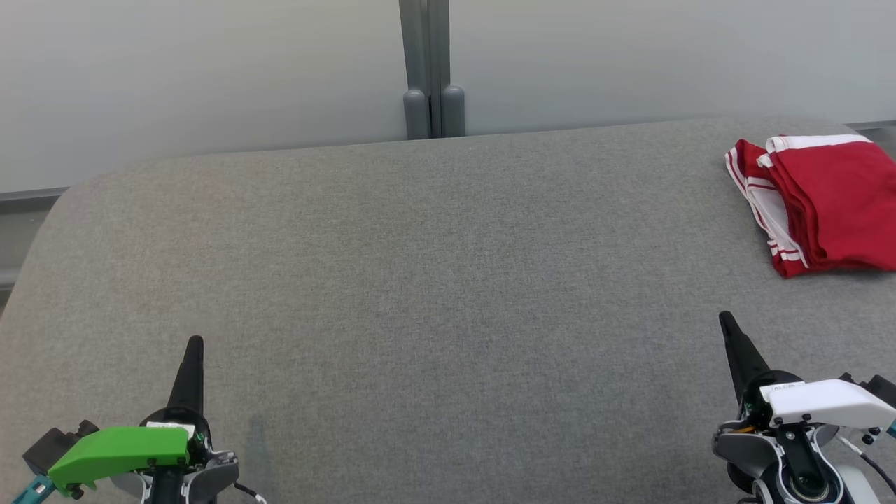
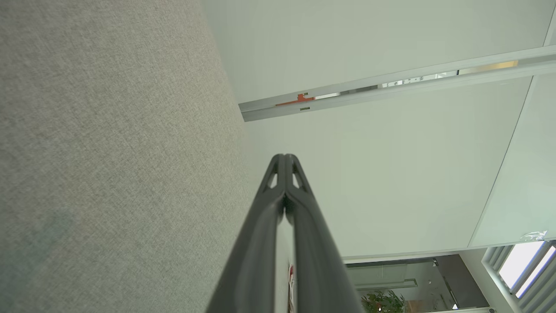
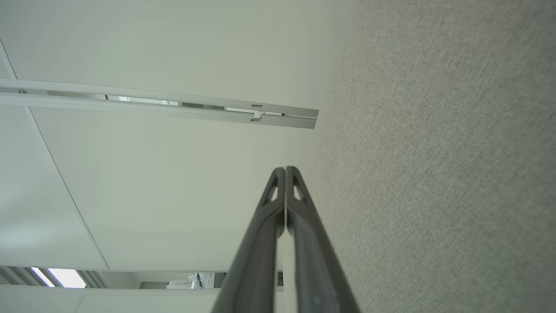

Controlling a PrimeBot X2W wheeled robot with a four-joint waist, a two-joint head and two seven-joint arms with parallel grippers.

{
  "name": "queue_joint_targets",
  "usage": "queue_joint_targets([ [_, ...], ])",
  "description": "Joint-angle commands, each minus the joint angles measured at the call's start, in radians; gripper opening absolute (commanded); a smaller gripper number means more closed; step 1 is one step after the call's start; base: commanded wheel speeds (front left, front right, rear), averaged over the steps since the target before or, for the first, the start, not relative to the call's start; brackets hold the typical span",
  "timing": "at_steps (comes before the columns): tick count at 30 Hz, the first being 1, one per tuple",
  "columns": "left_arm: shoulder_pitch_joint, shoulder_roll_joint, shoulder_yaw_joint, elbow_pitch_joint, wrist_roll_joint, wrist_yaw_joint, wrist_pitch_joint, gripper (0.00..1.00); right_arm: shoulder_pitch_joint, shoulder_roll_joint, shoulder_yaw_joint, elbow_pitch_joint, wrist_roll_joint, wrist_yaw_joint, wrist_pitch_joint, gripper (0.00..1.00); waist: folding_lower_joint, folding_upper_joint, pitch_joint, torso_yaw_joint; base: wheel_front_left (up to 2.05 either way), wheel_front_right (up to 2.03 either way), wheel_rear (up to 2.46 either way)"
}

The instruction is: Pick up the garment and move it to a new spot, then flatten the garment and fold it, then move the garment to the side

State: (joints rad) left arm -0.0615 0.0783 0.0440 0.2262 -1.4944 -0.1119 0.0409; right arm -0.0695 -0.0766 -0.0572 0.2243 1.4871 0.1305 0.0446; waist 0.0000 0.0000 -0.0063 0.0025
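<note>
Fingers pressed together and empty, left gripper [image 1: 194, 348] and right gripper [image 1: 729, 323] point forward over the near corners of the grey fabric table [image 1: 434, 280]. The folded red-and-white garment [image 1: 833, 203] lies at the table's far right, well apart from both.

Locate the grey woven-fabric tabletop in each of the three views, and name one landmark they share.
Head view: the grey woven-fabric tabletop spans the lower two thirds of the picture.
Left wrist view: it covers the left side, beside the shut left gripper.
Right wrist view: it covers the right side, beside the shut right gripper.
Shared landmark: the grey partition post meeting the tabletop's far edge.
</note>
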Motion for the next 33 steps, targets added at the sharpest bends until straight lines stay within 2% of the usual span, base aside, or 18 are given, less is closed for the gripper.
queue_joint_targets([
  [1,-0.025,0.005,0.008,0.0,-0.024,-0.007,0.005,0.0,-0.02,-0.001,-0.005,0.002,0.025,0.0,0.008,0.0,0.0,0.0,0.001,0.0,0.0,0.0,0.0],
  [21,-0.054,0.001,0.036,0.019,-0.156,-0.022,0.045,0.0,-0.043,0.003,-0.027,0.021,0.156,0.0,0.047,0.0,0.0,0.0,0.009,-0.002,0.0,0.0,0.0],
  [33,-0.053,-0.004,0.04,0.019,-0.145,-0.022,0.05,0.0,-0.041,0.007,-0.031,0.021,0.148,0.0,0.051,0.0,0.0,0.0,0.009,-0.002,0.0,0.0,0.0],
])
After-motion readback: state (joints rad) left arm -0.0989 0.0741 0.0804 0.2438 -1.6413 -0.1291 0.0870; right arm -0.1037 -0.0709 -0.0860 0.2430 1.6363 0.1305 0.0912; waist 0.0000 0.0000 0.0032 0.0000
